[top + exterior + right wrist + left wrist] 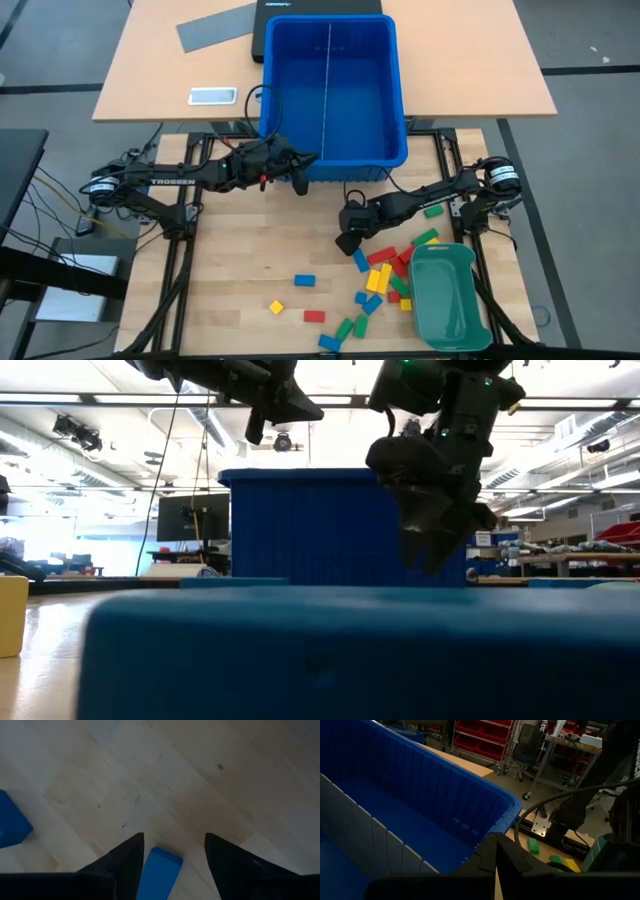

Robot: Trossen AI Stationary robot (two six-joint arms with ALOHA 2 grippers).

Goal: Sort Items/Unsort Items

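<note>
High view: blocks (385, 282) lie scattered on the table beside the teal tray (448, 296); blue bin (331, 92) looks empty, sorting barely begun. Left gripper (300, 172) pinched shut, empty, by the bin's rim. Right wrist view: right gripper (172, 851) part open over a blue block (159, 872).

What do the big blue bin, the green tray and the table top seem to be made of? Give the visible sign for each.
Blue bin: probably moulded plastic, with ribbed walls and a slight sheen.
Green tray: likely plastic, one smooth piece with rounded corners.
Table top: looks like pale wood, showing plank seams and grain.
</note>
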